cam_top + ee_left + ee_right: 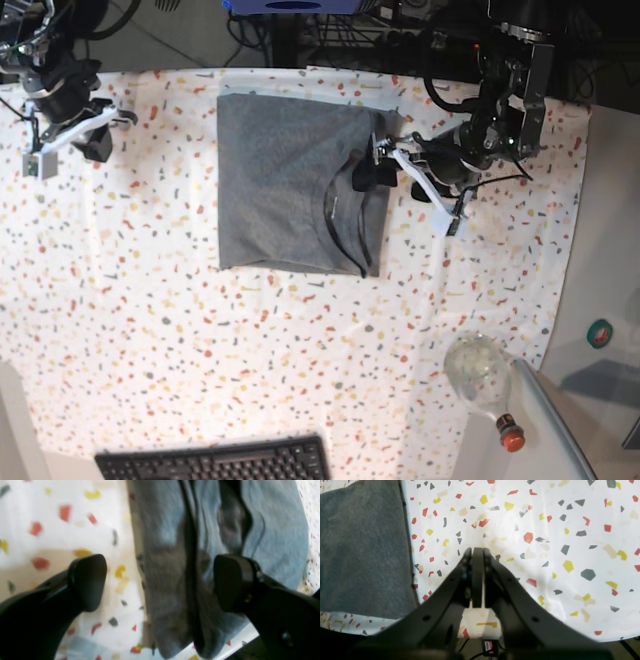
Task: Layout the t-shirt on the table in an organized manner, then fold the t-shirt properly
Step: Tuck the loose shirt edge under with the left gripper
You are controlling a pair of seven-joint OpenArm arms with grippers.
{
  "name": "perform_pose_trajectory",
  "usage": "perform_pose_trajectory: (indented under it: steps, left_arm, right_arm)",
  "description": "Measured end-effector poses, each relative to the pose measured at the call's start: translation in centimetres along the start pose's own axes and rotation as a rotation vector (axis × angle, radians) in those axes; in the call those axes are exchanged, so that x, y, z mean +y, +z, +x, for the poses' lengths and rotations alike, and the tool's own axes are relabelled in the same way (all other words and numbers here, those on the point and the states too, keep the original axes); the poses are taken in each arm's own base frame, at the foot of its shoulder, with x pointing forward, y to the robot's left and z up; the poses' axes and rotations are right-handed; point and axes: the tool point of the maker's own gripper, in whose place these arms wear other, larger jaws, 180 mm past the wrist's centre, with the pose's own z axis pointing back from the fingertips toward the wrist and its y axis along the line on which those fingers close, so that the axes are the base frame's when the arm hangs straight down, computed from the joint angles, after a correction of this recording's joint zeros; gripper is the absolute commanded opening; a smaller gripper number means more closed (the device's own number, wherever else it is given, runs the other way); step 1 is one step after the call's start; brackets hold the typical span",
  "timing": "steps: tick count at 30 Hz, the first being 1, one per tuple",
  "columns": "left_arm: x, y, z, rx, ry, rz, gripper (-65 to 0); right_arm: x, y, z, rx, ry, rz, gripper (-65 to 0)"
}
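One heather-grey knit t-shirt point(290, 185) lies folded into a rectangle on the flecked white-cloth table point(200, 330). Two grippers: the left gripper point(372, 160), jaws wide apart, straddles what appears to be the shirt's folded edge. The right gripper point(477, 551), jaws closed and empty, sits over bare cloth beside the shirt.

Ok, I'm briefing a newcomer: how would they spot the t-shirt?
Look at the speckled table, toward its far middle. The t-shirt lies there as a folded rectangle beside the open left gripper; it is the only plain grey cloth.
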Motion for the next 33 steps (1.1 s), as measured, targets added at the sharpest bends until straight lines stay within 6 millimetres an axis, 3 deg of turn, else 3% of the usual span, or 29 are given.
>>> perform_pose_trajectory:
  steps: [2,10,14,21,22,23,24,26,27,33]
  left_arm:
    - [-1.2,-0.2,0.5,-0.015,-0.031,-0.059,0.0]
    - [-3.1,-0.8,0.6,-0.033,-0.003,-0.098,0.0]
    - [-2.1,-2.1,-0.4,-0.004,0.085,-0.099,0.0]
    - [-2.7,-1.2,1.0,-0.045,0.131,-0.159,0.0]
    - [-2.7,-0.7,1.6,-0.060,0.130,-0.170,-2.0]
    - [-2.4,0.0,2.1,-0.074,0.123,-0.172,-11.7]
    - [-1.8,0.6,2.7,-0.088,0.115,-0.168,-24.4]
    - [-0.6,1.5,3.5,-0.098,0.099,-0.149,-59.9]
    - [-0.2,1.7,3.7,-0.101,0.096,-0.141,-65.0]
    - [-1.0,1.4,3.3,-0.089,0.102,-0.161,-65.0]
  right_arm:
    - [0.0,0.0,0.0,0.001,0.000,0.000,-65.0]
    - [0.0,0.0,0.0,0.000,0.000,0.001,-65.0]
    - [0.0,0.0,0.1,-0.002,0.001,0.001,-65.0]
    - [-0.6,-0.3,1.1,-0.016,0.030,-0.002,-65.0]
    - [-0.8,-0.4,0.8,-0.006,0.025,-0.005,-65.0]
    - [-1.0,-0.6,0.4,0.006,0.018,-0.009,-65.0]
    - [-1.2,-0.7,0.1,0.017,0.012,-0.012,-65.0]
    - [-1.2,-1.0,-0.2,0.025,0.003,-0.012,-65.0]
    - [-1.2,-1.1,-0.1,0.024,0.001,-0.010,-65.0]
    - [-1.2,-1.1,0.1,0.018,0.002,-0.009,-65.0]
